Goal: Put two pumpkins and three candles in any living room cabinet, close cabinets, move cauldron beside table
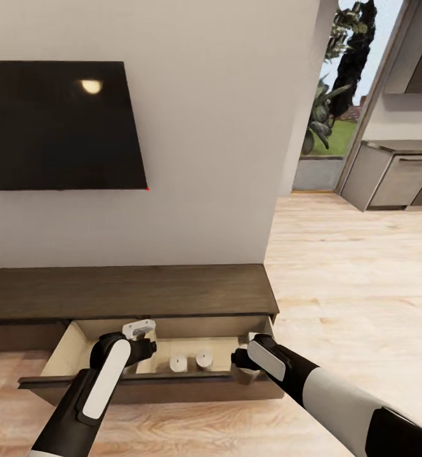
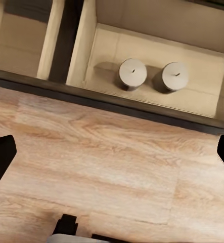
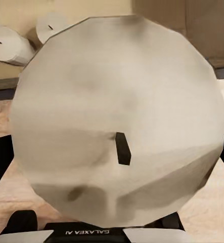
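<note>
A third pale grey-white stubby candle [image 3: 119, 126] is clamped in the right gripper [image 1: 243, 368] over the open dark brown cabinet drawer [image 1: 153, 381], where two candles [image 1: 190, 362] stand; the left gripper [image 2: 112, 152] is spread, empty

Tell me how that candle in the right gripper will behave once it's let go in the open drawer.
The candle looks stubby and rigid, so it should probably stand if set down flat, like the two candles upright in the drawer. Dropped tilted, its round sides may let it roll.

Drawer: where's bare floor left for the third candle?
Open drawer holds two candles mid-floor. Bare beige floor lies between the right candle and the right wall, nearest the right gripper gripping the third candle.
</note>
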You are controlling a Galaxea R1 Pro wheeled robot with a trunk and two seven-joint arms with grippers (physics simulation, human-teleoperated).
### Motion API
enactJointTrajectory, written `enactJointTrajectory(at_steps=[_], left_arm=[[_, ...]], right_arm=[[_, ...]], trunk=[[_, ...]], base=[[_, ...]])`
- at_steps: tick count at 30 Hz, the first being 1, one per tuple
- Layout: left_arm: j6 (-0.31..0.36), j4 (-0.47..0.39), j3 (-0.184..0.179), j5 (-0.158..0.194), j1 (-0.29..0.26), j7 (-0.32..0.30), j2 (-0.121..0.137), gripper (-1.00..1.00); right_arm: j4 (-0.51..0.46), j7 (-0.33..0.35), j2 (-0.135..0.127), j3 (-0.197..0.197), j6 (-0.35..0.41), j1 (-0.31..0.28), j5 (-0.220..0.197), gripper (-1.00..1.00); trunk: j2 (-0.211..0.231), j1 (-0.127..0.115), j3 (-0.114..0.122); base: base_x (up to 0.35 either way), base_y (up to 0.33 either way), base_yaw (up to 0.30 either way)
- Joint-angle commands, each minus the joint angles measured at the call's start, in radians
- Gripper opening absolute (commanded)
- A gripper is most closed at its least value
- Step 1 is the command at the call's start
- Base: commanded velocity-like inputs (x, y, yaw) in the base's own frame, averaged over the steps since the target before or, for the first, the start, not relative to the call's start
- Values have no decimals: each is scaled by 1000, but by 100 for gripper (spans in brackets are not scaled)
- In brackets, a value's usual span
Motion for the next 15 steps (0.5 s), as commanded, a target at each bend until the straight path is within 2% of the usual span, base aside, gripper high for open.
enactJointTrajectory(at_steps=[1, 6, 15], left_arm=[[2, 0, -6, 9, -1, 10, 0, 100], [2, 3, -16, 9, -1, 10, 0, 100], [2, 3, -14, 9, -1, 10, 1, 100]], right_arm=[[-2, -7, -1, 7, -1, -1, -3, -100], [1, -3, -10, -2, -2, -1, 12, -100], [1, 2, -15, -6, -2, -1, 12, -100]], trunk=[[-1, 1, -1], [-1, 1, -1], [-1, 1, -1]], base=[[309, -120, 0], [230, -102, 0], [100, -3, 0]])
